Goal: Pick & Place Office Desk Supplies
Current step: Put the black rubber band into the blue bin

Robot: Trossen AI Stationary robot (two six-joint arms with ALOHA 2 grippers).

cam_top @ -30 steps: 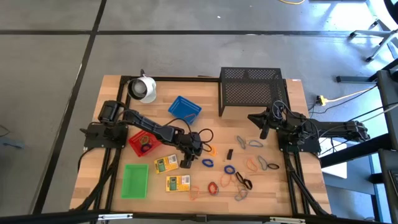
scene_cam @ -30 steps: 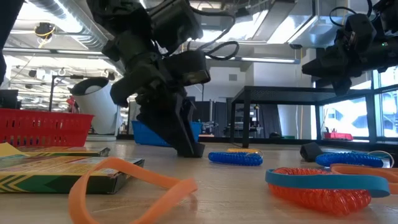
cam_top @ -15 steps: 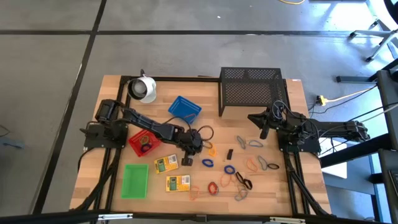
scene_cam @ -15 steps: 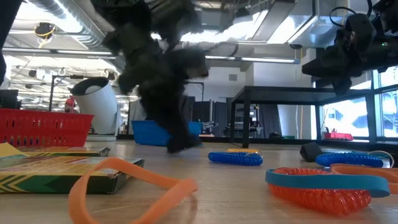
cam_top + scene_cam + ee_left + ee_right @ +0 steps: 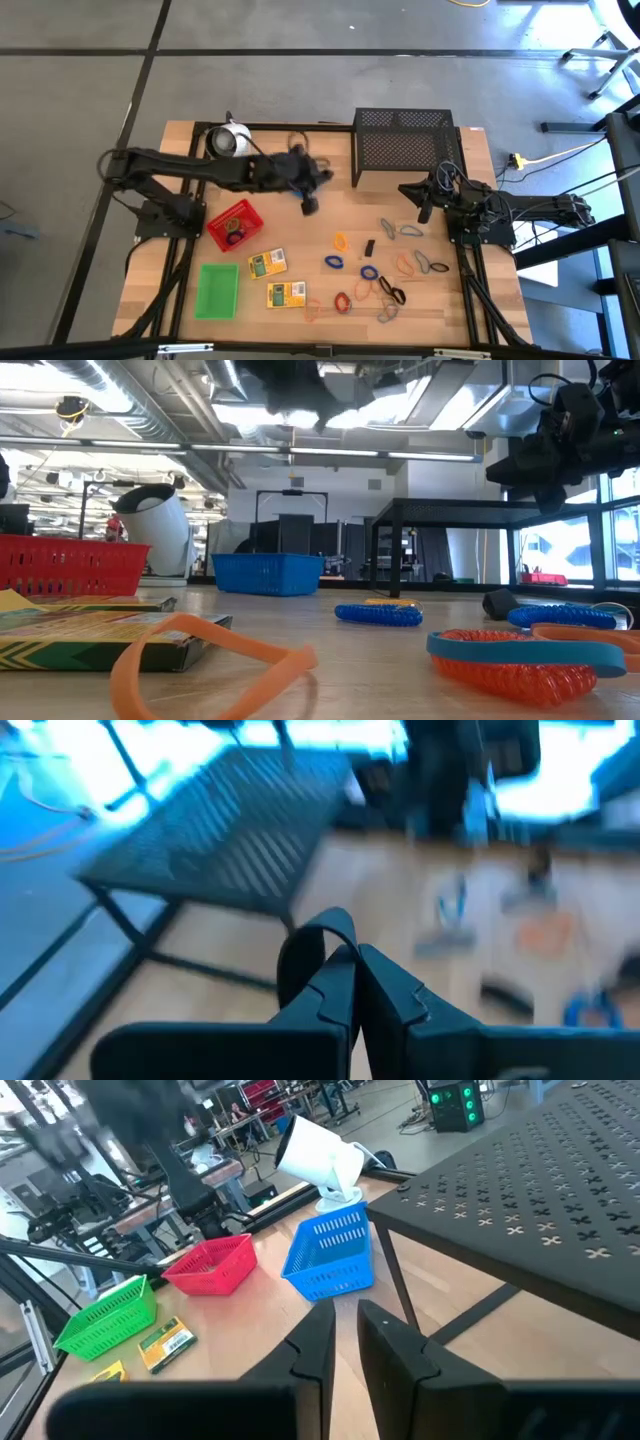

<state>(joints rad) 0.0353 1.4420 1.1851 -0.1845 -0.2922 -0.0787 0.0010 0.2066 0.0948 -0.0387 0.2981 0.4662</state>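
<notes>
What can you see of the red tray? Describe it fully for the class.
The red tray is a small rectangular basket, plastic by its look, with slatted, slightly flaring walls and an open top. It stands upright on the wooden table, turned at an angle to the table's edges, near the yellow-green box and the green tray. A few small loops lie inside. No arm touches it.

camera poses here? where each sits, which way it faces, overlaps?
High: above, straight down on table; both arms, left end effector, right end effector.
Low: table-top height, level across toward blue tray; arms overhead.
Left wrist: past left fingers pinching black loop, facing mesh rack.
Right wrist: past right fingers, facing blue tray.
Shared: mesh rack in high and both wrist views.
</notes>
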